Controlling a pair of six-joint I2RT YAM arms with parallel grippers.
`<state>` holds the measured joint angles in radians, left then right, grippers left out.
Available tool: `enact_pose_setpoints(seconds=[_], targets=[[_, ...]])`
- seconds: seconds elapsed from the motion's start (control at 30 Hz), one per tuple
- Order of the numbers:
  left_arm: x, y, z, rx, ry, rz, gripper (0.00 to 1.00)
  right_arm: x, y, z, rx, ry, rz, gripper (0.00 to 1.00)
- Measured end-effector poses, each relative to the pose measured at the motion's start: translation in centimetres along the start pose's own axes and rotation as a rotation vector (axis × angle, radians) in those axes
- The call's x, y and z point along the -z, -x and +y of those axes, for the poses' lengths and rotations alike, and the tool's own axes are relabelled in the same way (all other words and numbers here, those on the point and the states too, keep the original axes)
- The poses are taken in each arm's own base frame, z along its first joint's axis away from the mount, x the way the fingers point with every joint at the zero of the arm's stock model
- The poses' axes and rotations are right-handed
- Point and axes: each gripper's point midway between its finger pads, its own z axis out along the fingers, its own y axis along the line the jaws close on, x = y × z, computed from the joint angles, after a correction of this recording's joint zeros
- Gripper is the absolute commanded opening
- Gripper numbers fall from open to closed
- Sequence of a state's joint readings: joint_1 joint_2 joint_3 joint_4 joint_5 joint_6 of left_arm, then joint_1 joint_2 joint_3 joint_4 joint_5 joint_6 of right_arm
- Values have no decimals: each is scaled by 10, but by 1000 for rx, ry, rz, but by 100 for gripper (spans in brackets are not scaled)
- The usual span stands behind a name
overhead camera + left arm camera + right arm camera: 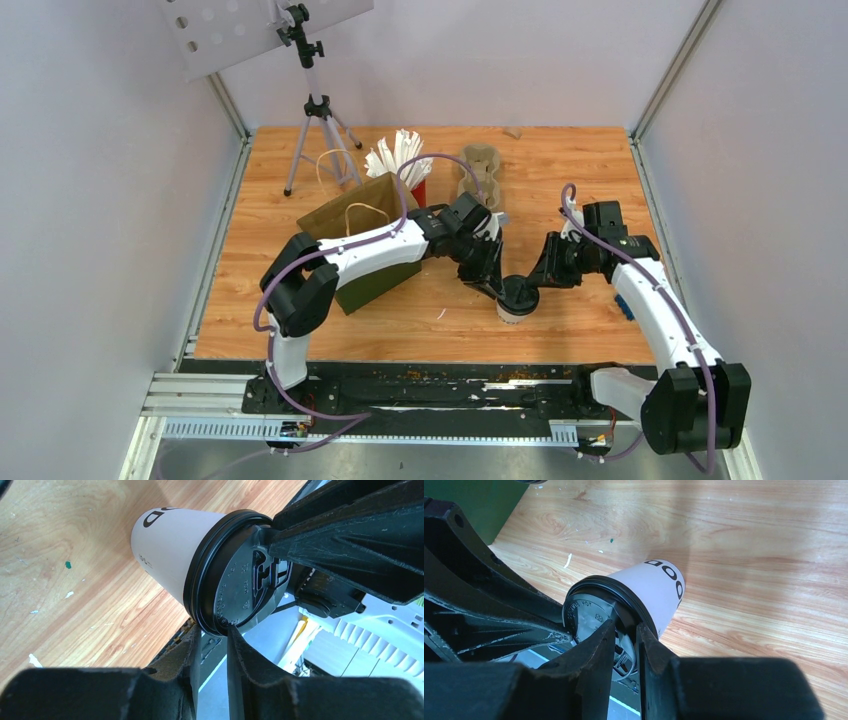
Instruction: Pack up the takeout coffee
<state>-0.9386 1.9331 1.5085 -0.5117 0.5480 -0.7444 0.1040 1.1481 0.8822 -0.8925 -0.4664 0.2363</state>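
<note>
One takeout coffee [517, 300], a white paper cup with a black lid and dark print, stands upright near the table's front middle. My left gripper [497, 290] reaches it from the left and my right gripper [537, 283] from the right. In the left wrist view the cup [170, 545] fills the middle, and my left gripper [214, 632] is shut across the lid's rim, one finger outside and one on the lid top. In the right wrist view my right gripper [626, 627] pinches the opposite rim of the cup [654, 587]. I cannot tell whether the cup's base touches the table.
A green paper bag [365, 240] stands open just left of the cup, under my left arm. Behind it are a red cup of white straws [405, 160] and a beige pulp tray [480, 170]. A tripod [320, 120] stands at the back left.
</note>
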Motion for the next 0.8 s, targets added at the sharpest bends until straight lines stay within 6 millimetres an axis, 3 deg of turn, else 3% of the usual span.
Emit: enact_pose_setpoints(seconds=[0.27,0.4,0.53,0.67,0.8], targets=[[-1,0,1,-25,-30,-21,26,0,0,0,-23,2,-28,25],[2,4,-1,-32,-29,-25,31,3,2,1,-28,-11,-11,33],[7,28,-8,-74,18,-64,38,12,11,0,-26,-71,44,45],[21,57,-29,-128,10,-148,39,31,41,16,24,-65,-15,55],[37,63,-36,-149,26,-197,39,42,52,24,79,-54,-62,67]])
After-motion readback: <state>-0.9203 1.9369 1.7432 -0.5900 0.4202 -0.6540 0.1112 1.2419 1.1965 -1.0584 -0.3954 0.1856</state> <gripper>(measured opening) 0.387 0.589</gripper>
